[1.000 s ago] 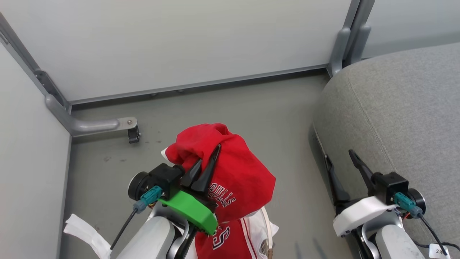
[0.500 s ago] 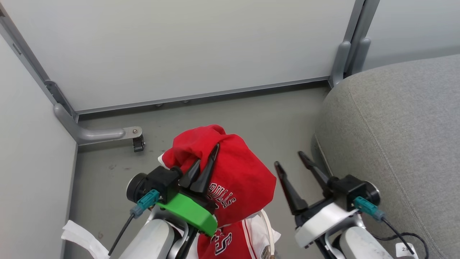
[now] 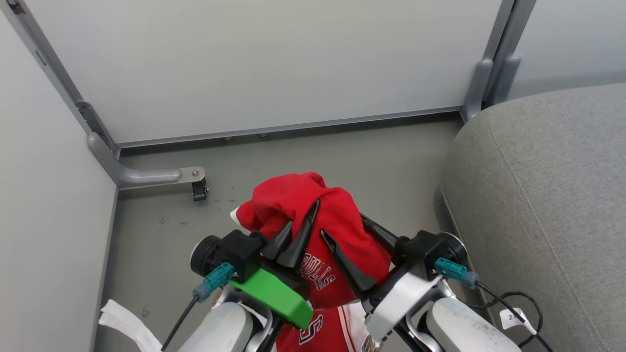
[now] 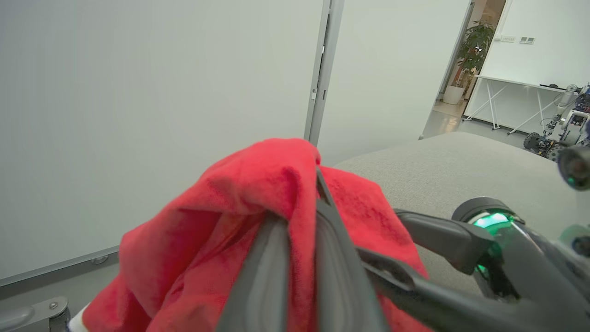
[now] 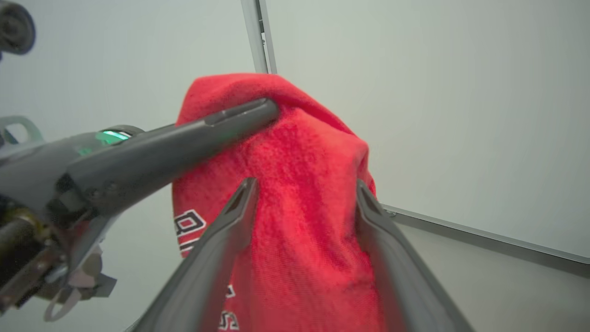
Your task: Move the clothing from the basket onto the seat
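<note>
The right gripper (image 3: 343,226) has swung from beside the seat (image 3: 538,171) to the clothing (image 3: 293,193), its 2 fingers spread around it; the left gripper (image 3: 303,212) pinches the clothing.

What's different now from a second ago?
The right end effector swung left, away from the sofa, over to the red jersey. Its open fingers now sit either side of the hanging fabric, not closed on it. The left end effector stayed shut on the jersey, holding it up as before. The camera shifted a little too.
</note>
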Motion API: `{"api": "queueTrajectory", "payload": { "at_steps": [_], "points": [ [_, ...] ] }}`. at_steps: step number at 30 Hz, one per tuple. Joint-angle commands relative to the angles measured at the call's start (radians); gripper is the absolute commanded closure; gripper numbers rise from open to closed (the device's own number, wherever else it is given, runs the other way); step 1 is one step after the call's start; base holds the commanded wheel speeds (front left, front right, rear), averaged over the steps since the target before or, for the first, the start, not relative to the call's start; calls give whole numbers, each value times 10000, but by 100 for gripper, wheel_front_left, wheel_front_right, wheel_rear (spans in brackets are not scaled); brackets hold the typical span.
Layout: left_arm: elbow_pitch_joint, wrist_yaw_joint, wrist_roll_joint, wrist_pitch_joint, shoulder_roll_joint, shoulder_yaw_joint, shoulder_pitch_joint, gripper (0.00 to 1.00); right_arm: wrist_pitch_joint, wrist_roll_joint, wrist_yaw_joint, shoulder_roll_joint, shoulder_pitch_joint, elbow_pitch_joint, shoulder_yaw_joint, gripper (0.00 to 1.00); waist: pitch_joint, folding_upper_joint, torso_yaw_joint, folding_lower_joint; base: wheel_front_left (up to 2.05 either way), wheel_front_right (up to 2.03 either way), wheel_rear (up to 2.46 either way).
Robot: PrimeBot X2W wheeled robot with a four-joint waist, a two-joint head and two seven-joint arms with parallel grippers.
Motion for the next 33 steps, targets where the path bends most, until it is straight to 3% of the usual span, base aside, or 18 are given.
{"api": "queueTrajectory", "payload": {
  "at_steps": [1,9,10,11,12,17,18,19,20,25,33],
  "points": [
    [-111,14,-53,-7,26,-107,36,100,-47,54,-10,-35,-166,193,91,0,4,0,107,1,0,0,0],
    [-333,14,-359,-7,95,-820,-21,100,-47,438,-10,119,-474,901,556,0,35,0,421,1,0,0,0],
    [-328,14,-423,-7,100,-884,-13,100,-47,457,-10,139,-485,919,542,6,40,0,443,1,0,0,0],
    [-328,14,-444,-7,111,-933,-10,100,-47,469,-10,166,-504,908,570,65,45,0,466,1,0,0,0],
    [-333,14,-459,-7,124,-961,-12,100,-47,489,-10,185,-500,872,585,100,50,0,476,1,0,0,0],
    [-273,14,-358,-7,182,-856,70,100,-49,391,-10,187,-257,611,364,100,106,0,353,1,0,0,0],
    [-268,14,-299,-6,177,-771,113,64,-49,360,-10,184,-186,539,290,100,116,0,290,1,0,0,0],
    [-274,14,-255,-6,167,-677,158,47,-47,327,-10,172,-141,486,249,100,142,0,212,1,0,0,0],
    [-271,14,-197,-6,155,-623,191,0,-49,309,-10,154,-107,443,202,100,165,0,142,1,0,0,0],
    [-211,14,68,-6,101,-341,311,0,-49,169,-9,123,74,158,-125,100,284,0,-467,1,0,0,0],
    [35,14,280,-6,239,-17,456,0,-49,-54,-10,70,294,-161,-472,100,522,0,-2186,1,0,0,0]
  ]
}}
